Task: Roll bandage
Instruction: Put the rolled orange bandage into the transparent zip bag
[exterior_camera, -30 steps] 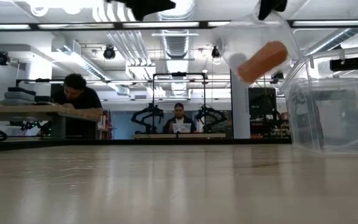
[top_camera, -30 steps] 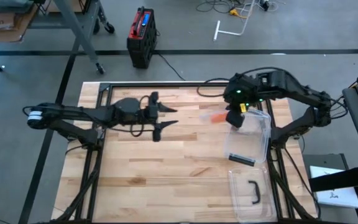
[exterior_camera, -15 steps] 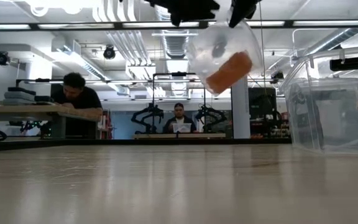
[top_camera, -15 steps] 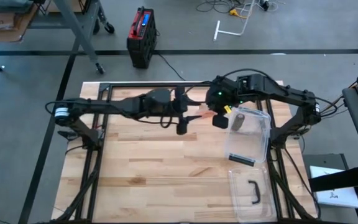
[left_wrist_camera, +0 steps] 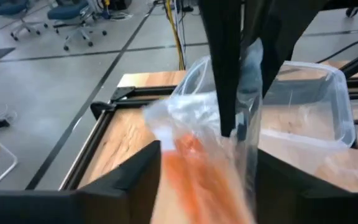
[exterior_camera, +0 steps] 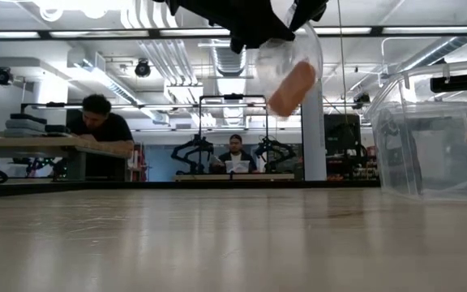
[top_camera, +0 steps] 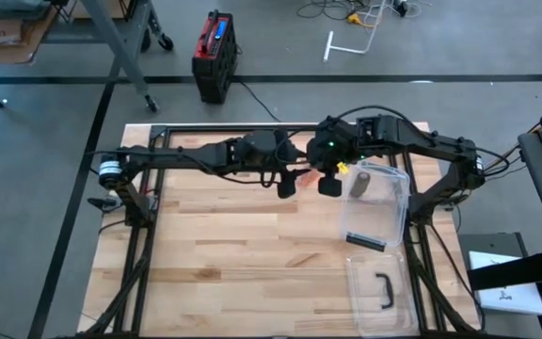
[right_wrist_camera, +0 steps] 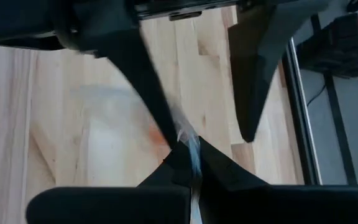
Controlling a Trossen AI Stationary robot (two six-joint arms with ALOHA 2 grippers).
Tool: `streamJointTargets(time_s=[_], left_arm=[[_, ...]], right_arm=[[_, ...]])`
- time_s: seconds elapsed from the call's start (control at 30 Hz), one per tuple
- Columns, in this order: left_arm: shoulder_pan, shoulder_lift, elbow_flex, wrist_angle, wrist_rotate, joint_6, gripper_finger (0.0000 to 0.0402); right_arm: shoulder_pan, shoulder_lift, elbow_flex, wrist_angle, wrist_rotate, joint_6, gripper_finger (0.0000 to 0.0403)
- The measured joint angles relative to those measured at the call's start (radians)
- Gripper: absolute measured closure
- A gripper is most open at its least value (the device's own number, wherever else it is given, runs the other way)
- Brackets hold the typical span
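Right now your right claw stays clenched on the clear bag with the orange bandage, hanging above the tabletop beside the clear bin. Left claw straddles it, spread; close gently, high on the bag.

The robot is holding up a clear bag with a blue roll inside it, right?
Not quite: the roll inside the clear bag is orange, not blue, as the low view shows. The right gripper does hold the bag up above the table.
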Motion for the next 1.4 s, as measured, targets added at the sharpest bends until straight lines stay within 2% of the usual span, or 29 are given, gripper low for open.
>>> streamJointTargets(time_s=[0.1, 0.2, 0.27, 0.37, 0.47, 0.6, 0.7, 0.8, 0.87, 0.93, 1.0, 1.1, 1.27, 1.4], left_arm=[[0.0, -0.002, -0.001, -0.016, -0.001, 0.0, 0.0265], [-0.001, -0.009, 0.004, -0.048, -0.001, 0.008, 0.0359], [-0.001, -0.014, 0.01, -0.063, -0.003, 0.012, 0.0387], [0.0, -0.038, 0.011, -0.126, -0.005, 0.031, 0.0394], [0.0, -0.074, 0.011, -0.198, -0.005, 0.056, 0.0399], [-0.006, -0.138, 0.001, -0.251, 0.007, 0.095, 0.0401], [-0.01, -0.187, -0.018, -0.264, 0.075, 0.109, 0.0401], [-0.011, -0.236, -0.028, -0.272, 0.151, 0.122, 0.0401], [-0.011, -0.267, -0.028, -0.275, 0.161, 0.114, 0.0401], [-0.012, -0.297, -0.028, -0.274, 0.161, 0.104, 0.0401], [-0.012, -0.319, -0.028, -0.275, 0.161, 0.089, 0.0401], [-0.014, -0.349, -0.029, -0.28, 0.161, 0.09, 0.0401], [-0.019, -0.376, -0.029, -0.288, 0.162, 0.09, 0.0401], [-0.02, -0.379, -0.03, -0.303, 0.162, 0.09, 0.0401]], right_arm=[[-0.001, 0.0, 0.0, 0.002, 0.002, -0.001, 0.0403], [0.0, 0.0, 0.0, 0.007, 0.0, -0.024, 0.0403], [0.0, 0.0, 0.0, 0.01, -0.006, -0.035, 0.0403], [-0.001, -0.003, 0.0, 0.004, -0.029, -0.059, 0.0391], [0.0, -0.037, -0.001, -0.007, -0.038, -0.085, 0.0362], [-0.001, -0.1, -0.005, 0.011, -0.036, -0.082, 0.0305], [0.0, -0.137, -0.04, 0.061, -0.049, -0.075, 0.0254], [0.0, -0.174, -0.107, 0.169, -0.159, -0.084, 0.0207], [0.001, -0.194, -0.16, 0.255, -0.239, -0.087, 0.0182], [0.014, -0.2, -0.201, 0.325, -0.276, -0.087, 0.0163], [0.026, -0.203, -0.228, 0.361, -0.251, -0.078, 0.0151], [0.033, -0.2, -0.247, 0.415, -0.154, -0.054, 0.0145], [0.032, -0.182, -0.265, 0.482, -0.114, -0.055, 0.0154], [0.032, -0.189, -0.264, 0.498, -0.043, -0.082, 0.0164]])
